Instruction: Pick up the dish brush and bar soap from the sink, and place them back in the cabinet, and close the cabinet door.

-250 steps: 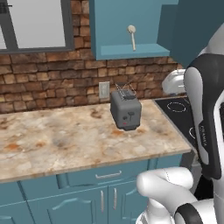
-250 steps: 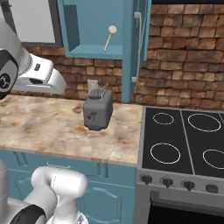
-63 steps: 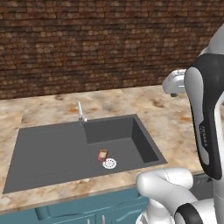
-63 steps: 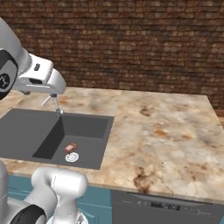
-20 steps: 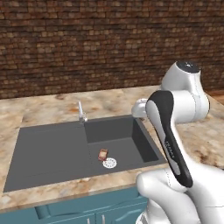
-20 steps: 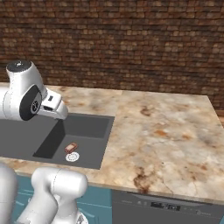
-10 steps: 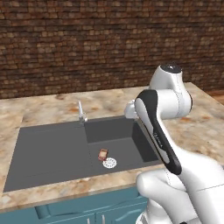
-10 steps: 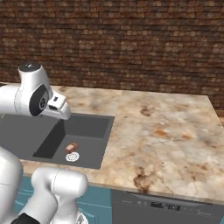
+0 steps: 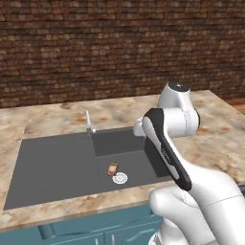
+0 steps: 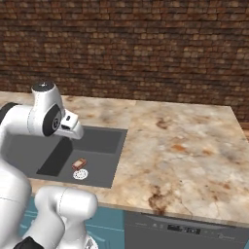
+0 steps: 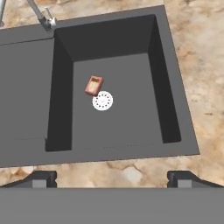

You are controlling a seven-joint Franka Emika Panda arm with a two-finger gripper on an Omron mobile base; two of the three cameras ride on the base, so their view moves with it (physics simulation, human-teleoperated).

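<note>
While bent over the sink (image 11: 26, 87), hand (image 11: 112, 178) open, above bar soap (image 11: 93, 85).

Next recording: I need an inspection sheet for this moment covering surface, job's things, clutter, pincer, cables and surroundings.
Surface: mottled beige stone counter around a dark grey sink with a deeper section.
Job's things: bar soap lying on the deep section's floor, right beside the white drain disc; dish brush, cabinet and its door: nothing seen.
Clutter: nothing seen beyond the silver faucet at the sink's back edge.
Pincer: pincer open, empty, poised well above the sink's deep section.
Cables: nothing seen.
Surroundings: brick wall behind the counter; teal low cupboards under it.
</note>
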